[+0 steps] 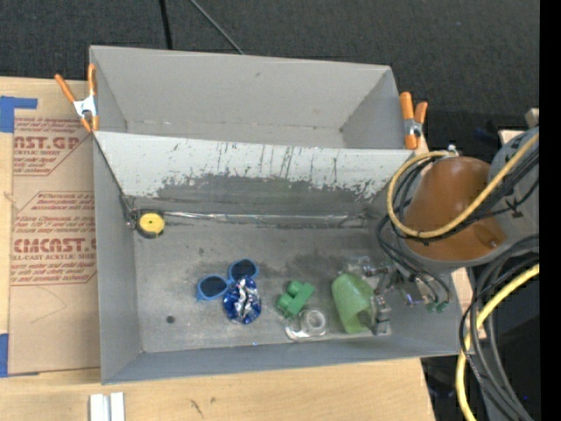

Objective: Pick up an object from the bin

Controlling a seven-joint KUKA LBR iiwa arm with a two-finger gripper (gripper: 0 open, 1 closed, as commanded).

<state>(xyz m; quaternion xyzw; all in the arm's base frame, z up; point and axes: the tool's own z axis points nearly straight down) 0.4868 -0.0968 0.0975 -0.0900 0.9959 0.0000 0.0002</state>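
Closest to the near wall of the bin (263,358) lies a clear ring-shaped piece (308,324), flat on the floor, touching or almost touching the lower left end of a pale green piece (351,303). That pale green piece is the largest loose thing here, a rounded lump standing a little upright. The end effector (382,309) is down at floor level right against its right side, which fits an arm entering from the right and meeting the nearest thing first. Whether the end effector is open or closed cannot be told, nor whether it has hold of anything, so the pale green piece is only the likely target.

Just left of it sits a small dark green block (296,298), almost touching the clear ring-shaped piece. Further left is a cluster of blue pieces (238,292), two flat ovals and a patterned lump touching one another. Behind, above the end effector, the orange cover (451,209) of the wrist hangs over the right rim. Farthest off, a yellow disc (152,224) rests alone in the crease where the floor meets the sloped back wall, probably stopped there.
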